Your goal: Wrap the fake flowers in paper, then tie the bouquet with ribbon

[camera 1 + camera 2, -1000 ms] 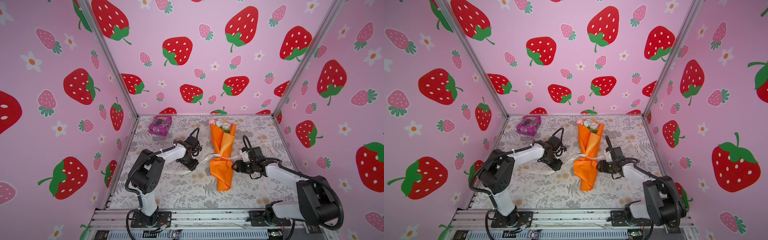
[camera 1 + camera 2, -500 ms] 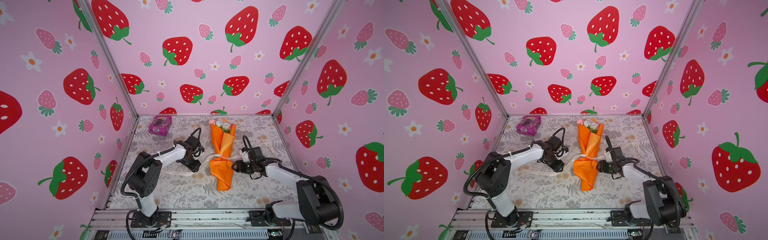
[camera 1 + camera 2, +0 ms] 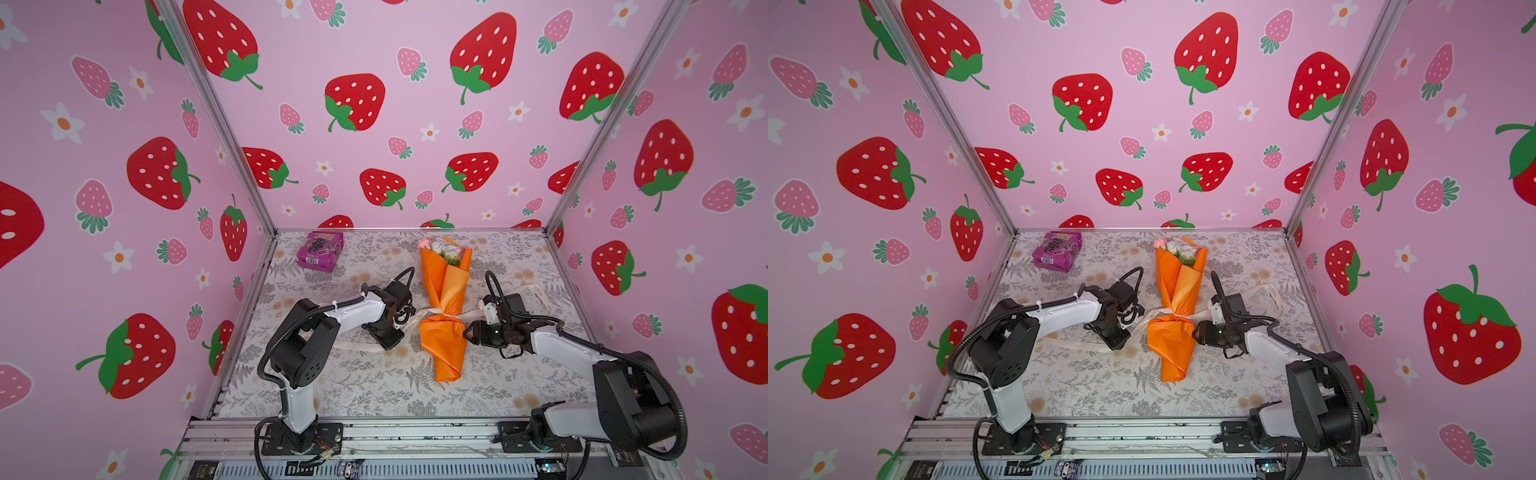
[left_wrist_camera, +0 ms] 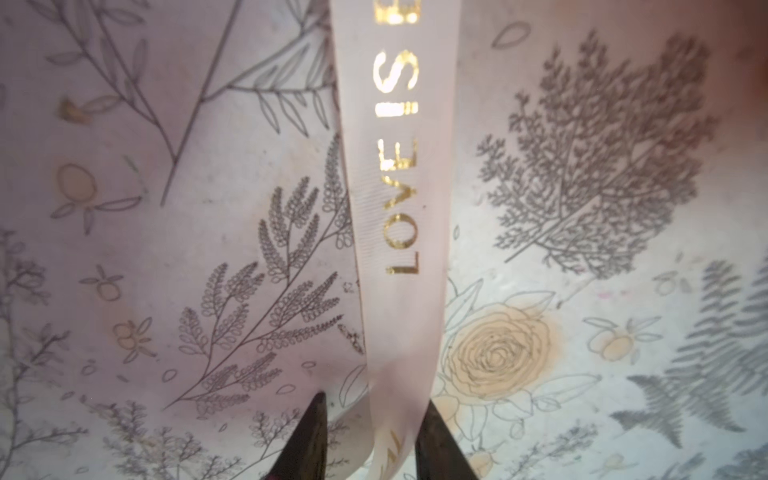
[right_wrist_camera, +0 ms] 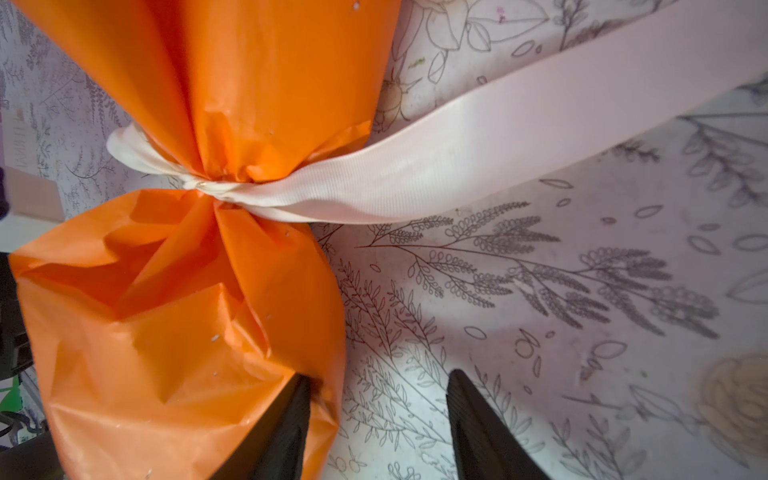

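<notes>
Since the earlier frames, the left hand [image 3: 388, 340] has shifted slightly toward 4 o'clock, closer to the bouquet of fake flowers [image 3: 444, 291]. The right hand [image 3: 467, 332] has not moved.

The bouquet lies flat at the middle of the counter [image 3: 374, 386], with its long axis running 12 to 6 o'clock and the flower heads at 12. Its orange wrapping paper [image 5: 166, 332] is creased and cinched at the waist by a cream ribbon [image 4: 395, 208], which is already crossed into a knot [image 5: 216, 189].

One tail runs from the knot toward 9 o'clock and passes between the left hand's fingers [image 4: 436, 449]. They stand close on either edge of it, but a firm pinch cannot be confirmed.

The right hand sits at 4 o'clock from the knot, spread and empty, with one finger against the lower wrap. The second tail lies just toward 12 o'clock of it.

Judgement: the left hand is already on its tail, while the right must travel toward 12 o'clock to reach its own.
</notes>
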You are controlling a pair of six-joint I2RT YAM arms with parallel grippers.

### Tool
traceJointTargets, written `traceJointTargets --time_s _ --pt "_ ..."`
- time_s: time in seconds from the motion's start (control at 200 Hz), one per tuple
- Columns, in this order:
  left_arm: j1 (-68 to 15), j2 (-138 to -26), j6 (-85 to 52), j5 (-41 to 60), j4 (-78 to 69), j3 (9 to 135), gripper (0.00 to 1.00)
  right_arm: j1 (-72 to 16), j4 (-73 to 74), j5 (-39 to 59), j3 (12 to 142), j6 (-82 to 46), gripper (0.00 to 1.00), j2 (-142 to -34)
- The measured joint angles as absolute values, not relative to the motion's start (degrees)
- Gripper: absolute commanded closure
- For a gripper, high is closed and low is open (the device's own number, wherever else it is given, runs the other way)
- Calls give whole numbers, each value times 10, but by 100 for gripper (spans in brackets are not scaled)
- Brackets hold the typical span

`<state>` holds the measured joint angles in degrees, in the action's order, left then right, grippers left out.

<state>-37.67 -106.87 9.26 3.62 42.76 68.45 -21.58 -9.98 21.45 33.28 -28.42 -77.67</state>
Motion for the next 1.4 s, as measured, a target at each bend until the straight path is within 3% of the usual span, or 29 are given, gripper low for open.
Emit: traceJointTargets --time_s 0.06,0.18,0.225,0.63,0.89,1.131,1.401 --pt "-377 -1069 94 29 427 684 88 -216 -100 215 333 -284 44 -776" --pt "-376 -1061 86 15 421 684 93 -216 -101 215 336 -284 44 -776" --pt "-376 -1051 85 14 418 684 100 -216 -101 215 337 -284 44 -776" --pt "-352 -972 38 10 344 767 100 -216 -96 222 368 -271 44 -697" --pt "-349 -948 19 39 287 787 100 -240 -3 256 372 -202 42 -645" --pt "-349 -907 -33 102 227 787 100 -321 129 267 372 -78 37 -665" --pt "-349 -872 -74 140 188 772 100 -373 202 245 390 -20 34 -776"
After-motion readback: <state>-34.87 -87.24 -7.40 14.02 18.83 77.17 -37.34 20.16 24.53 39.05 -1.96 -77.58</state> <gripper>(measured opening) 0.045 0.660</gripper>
